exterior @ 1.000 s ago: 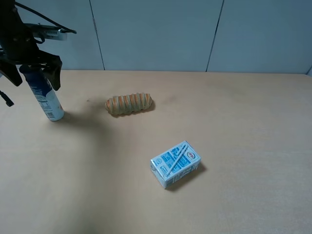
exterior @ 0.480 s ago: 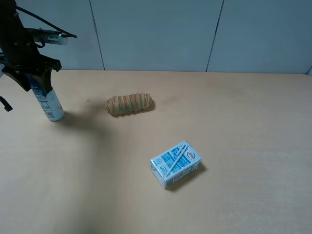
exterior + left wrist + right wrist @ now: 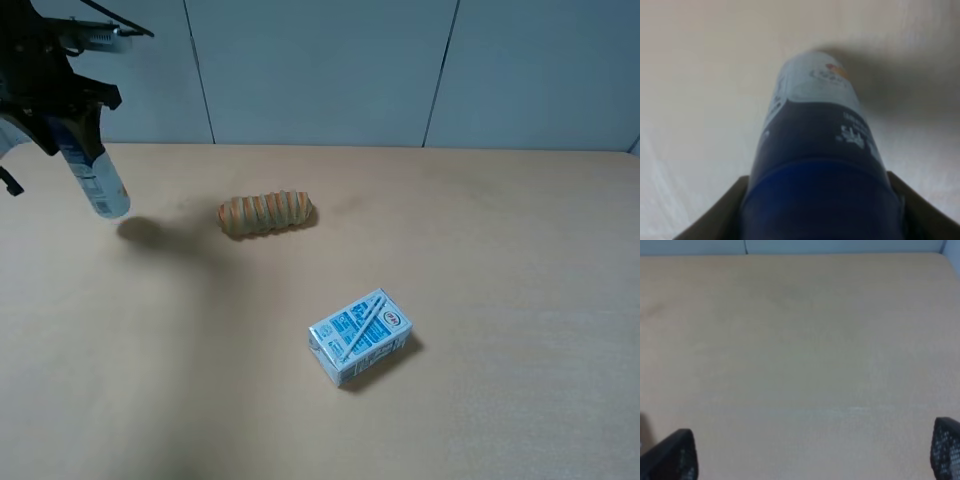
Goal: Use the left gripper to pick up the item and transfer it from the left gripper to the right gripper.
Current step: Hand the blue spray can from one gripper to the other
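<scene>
- The tall slim cylindrical bottle with dark blue top and white printed body [image 3: 98, 178] hangs tilted above the far left of the tan table [image 3: 480, 250], clear of it, with its shadow beneath.
- The black two-finger left gripper [image 3: 66, 125] is clamped on the bottle's blue upper part, a finger [image 3: 715, 215] on either side.
- The right gripper [image 3: 809, 452] is spread wide and holds nothing.
- The bottle looks rigid, smooth and fairly light. Being round, it may swivel in a grip, so the bare white body seems the best place to take it.
- Its cap is on, so the contents are unseen.
- The blue-and-white rectangular carton [image 3: 359, 337] lies closed near the middle of the table, and the striped tan bread roll [image 3: 265, 212] lies beyond it.
</scene>
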